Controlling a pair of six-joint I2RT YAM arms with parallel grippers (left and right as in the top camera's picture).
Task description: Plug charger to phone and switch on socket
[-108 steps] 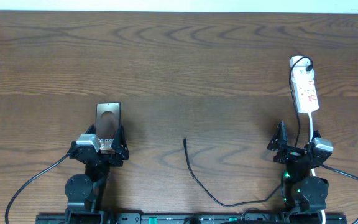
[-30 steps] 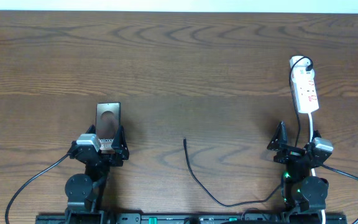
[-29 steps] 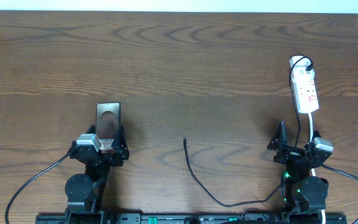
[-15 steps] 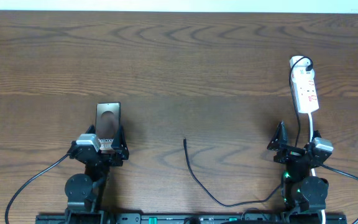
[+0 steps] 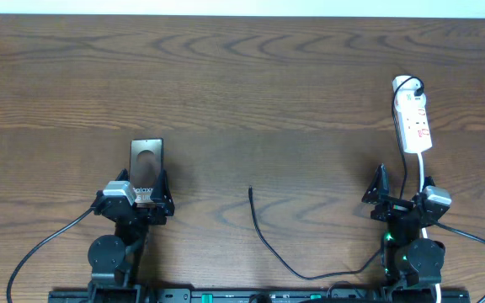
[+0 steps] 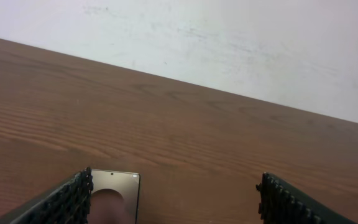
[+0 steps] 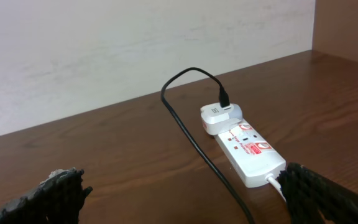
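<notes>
nothing has shifted over the last seconds: both arms stay parked at the near edge, so the task looks not yet begun. the left pincer (image 6: 176, 208) stands apart and empty, over the near end of the flat pinkish-bronze phone (image 5: 146, 156). the right pincer (image 7: 188, 199) gapes wide, empty, facing the white elongated power-strip socket (image 5: 413, 122), well apart. the thin black charger cable (image 5: 263, 240) lies between the arms, tip free on the brown wooden surface (image 5: 268, 84). nothing blocks the way; the strip's white cord (image 5: 426, 178) runs beside the right arm.
</notes>
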